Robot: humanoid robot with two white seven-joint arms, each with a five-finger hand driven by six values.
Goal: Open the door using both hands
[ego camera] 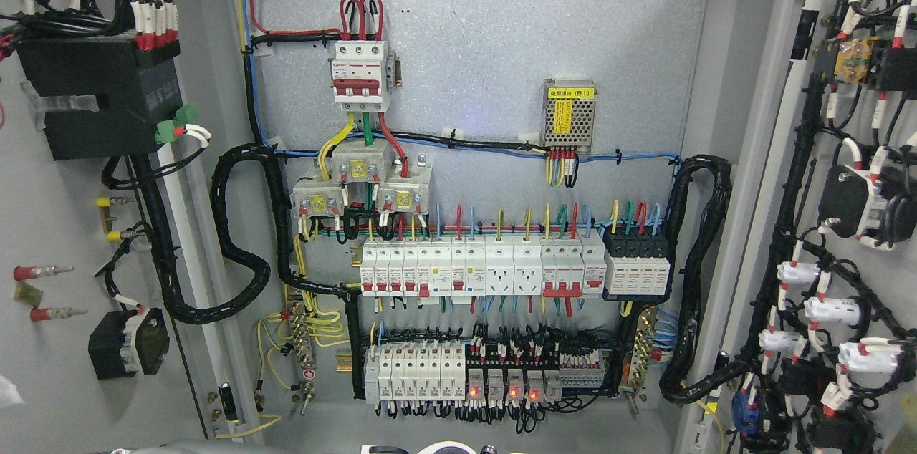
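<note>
The grey electrical cabinet stands with both doors swung wide. The left door (50,239) shows its inner face with a black box and wired parts on it. The right door (809,175) also shows its inner face, hung with white and black components and cable bundles. Between them the back panel (501,46) is exposed. Neither of my hands shows in the head view. Only a sliver of rounded white and grey parts (444,448) sits at the bottom edge.
On the panel are a red-and-white main breaker (360,74), a row of small breakers (480,268), a lower relay row (487,372) with red lights, and a small meshed power supply (569,117). Black corrugated cable loops (236,253) run to each door.
</note>
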